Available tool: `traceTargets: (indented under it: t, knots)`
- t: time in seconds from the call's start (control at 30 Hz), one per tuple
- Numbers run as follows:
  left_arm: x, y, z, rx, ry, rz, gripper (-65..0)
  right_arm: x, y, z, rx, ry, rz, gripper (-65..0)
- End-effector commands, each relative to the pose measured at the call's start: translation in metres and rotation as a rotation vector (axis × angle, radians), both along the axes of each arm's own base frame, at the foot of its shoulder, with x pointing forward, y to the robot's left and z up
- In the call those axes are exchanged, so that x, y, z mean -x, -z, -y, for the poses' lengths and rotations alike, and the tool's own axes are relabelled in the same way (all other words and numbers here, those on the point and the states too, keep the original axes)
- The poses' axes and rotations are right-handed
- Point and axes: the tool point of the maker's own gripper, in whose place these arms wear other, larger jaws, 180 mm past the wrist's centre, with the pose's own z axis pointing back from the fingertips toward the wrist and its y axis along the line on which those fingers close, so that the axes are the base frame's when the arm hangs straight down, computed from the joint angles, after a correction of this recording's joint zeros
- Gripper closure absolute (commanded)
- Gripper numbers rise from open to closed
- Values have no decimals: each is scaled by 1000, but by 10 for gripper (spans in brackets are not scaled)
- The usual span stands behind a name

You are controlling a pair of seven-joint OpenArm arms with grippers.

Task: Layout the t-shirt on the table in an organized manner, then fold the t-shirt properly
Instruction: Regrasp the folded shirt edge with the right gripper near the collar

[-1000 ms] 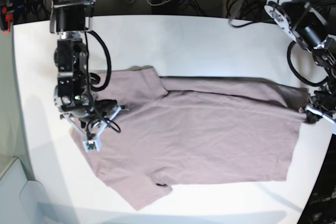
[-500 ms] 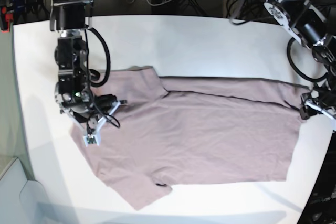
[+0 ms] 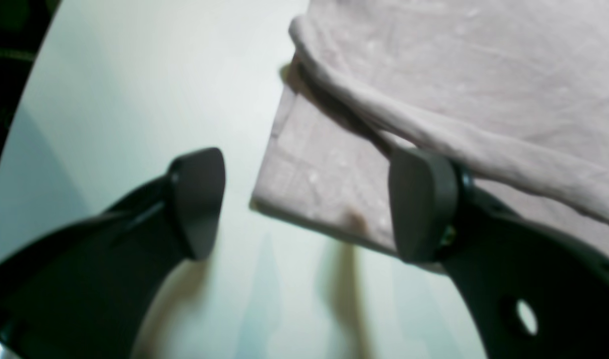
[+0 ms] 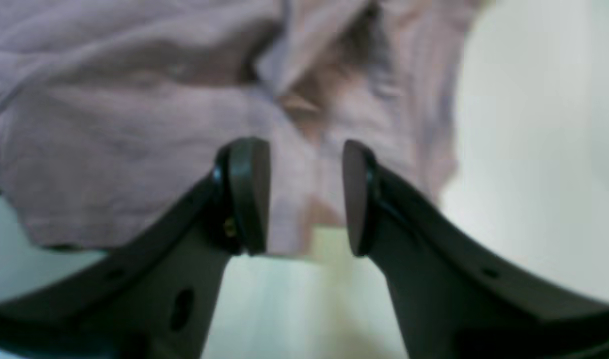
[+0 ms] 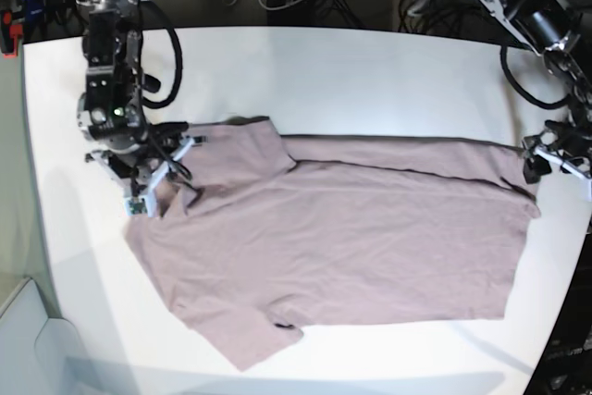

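While t-shirt [image 5: 342, 238] lies flat on surface [image 5: 351, 80], left fingers [image 3: 304, 204] gape wide w/ nothing held; right fingers [image 4: 304, 197] part-open, empty.

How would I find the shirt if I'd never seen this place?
Look for the big shiny white table that fills most of the overhead view. Spread nearly flat across its middle lies the t-shirt, with a robot arm at each end. It is dusty pinkish-brown, short-sleeved and wrinkly, the only cloth there; everything else is white tabletop or black machinery.
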Motion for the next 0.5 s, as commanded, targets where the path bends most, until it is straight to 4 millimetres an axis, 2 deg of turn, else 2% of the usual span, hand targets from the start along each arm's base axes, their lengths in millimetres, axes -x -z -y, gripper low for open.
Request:
traceTargets:
  t: [0.0,0.1,0.23,0.47]
  knots:
    - [-9,-19,-11,-33,-9,63,-497,-7,-15,3,0,5,59,-254]
    - [-7,-13,-13,-20,-14,62,-496,0,-21,6,4,11,73,-254]
    - [-2,-1,-27,12,-36,40,-496,10,-25,10,25,3,79,-276]
    - [-2,10,-29,36,-49,61,-496,19,-19,12,36,0,59,-285]
